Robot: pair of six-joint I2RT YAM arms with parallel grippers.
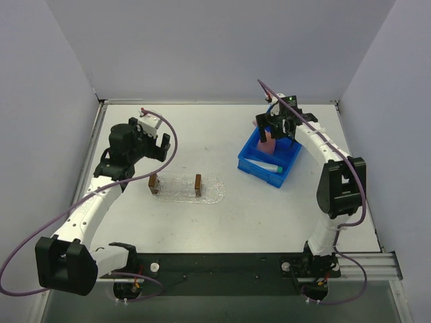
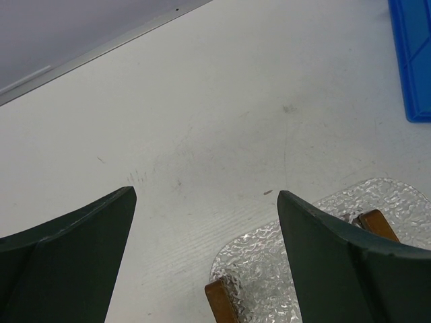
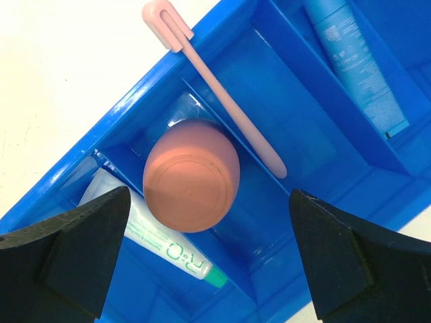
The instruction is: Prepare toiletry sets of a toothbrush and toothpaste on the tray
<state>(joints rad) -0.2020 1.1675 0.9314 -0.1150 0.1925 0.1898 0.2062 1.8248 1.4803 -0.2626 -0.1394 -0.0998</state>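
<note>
**Both grippers empty; brush and tubes in the bin, tray bare**

A white, lightly scuffed tabletop (image 1: 222,128) sits between three plain pale grey walls (image 1: 222,47). A thin metal strip runs along its far edge and a black mounting plate (image 1: 222,266) along the near edge, where the arm bases stand. Purple cables (image 1: 172,138) loop off both arms.

The clear, bumpy-textured oval plastic tray (image 1: 176,188) lies flat left of the table's centre. Two small brown upright blocks (image 1: 154,183) stand on it, one toward each end, and nothing else is on it. The left gripper (image 2: 205,195) is near the left edge, just beyond the tray. Its dark jaws are spread wide, with nothing held between them.

The blue divided plastic bin (image 1: 291,161) sits toward the far right corner, turned at an angle to the table edges. The right gripper (image 3: 210,195) is above the bin, with its jaws far apart and gripping nothing.

In the right wrist view, a round pink cup (image 3: 192,176) stands in one compartment. The thin pink toothbrush (image 3: 229,101) lies slanted just beside the cup, with one end propped over the bin's rim and the rounded end down by a divider. A whitish toothpaste tube with a teal cap (image 3: 165,249) lies in the next compartment, partly hidden by the cup and one finger. A light blue toothpaste tube (image 3: 353,60) lies in a separate compartment on the far side of the toothbrush.
</note>
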